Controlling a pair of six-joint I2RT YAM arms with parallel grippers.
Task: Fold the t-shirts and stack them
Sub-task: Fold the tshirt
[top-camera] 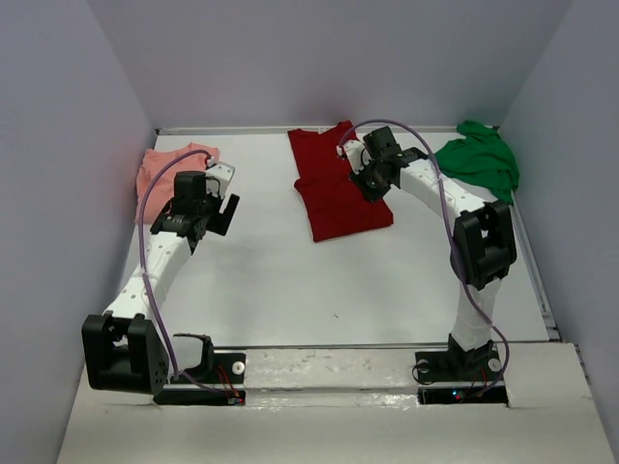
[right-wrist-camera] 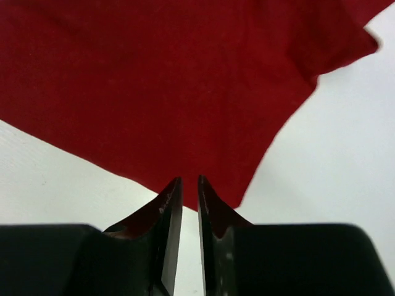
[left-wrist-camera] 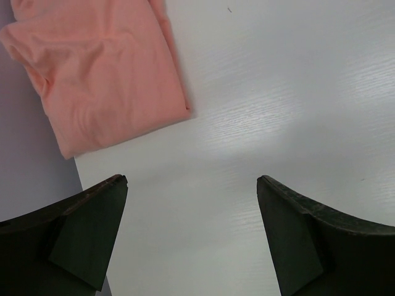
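Note:
The dark red t-shirt (top-camera: 338, 188) lies partly folded at the back centre of the table and fills the upper right wrist view (right-wrist-camera: 185, 80). My right gripper (top-camera: 372, 184) hangs just over its right edge. The tips (right-wrist-camera: 190, 180) stand a narrow slit apart, with the shirt's edge and bare table showing between them. The salmon-pink t-shirt (top-camera: 160, 169) lies folded at the back left, by the wall (left-wrist-camera: 105, 74). My left gripper (top-camera: 215, 224) hovers wide open over bare table to the right of it (left-wrist-camera: 191, 185). The green t-shirt (top-camera: 481, 159) is crumpled at the back right.
Grey walls close in the white table (top-camera: 290, 280) at the left, back and right. A raised white ledge (top-camera: 329, 362) runs along the near edge, between the two arm bases.

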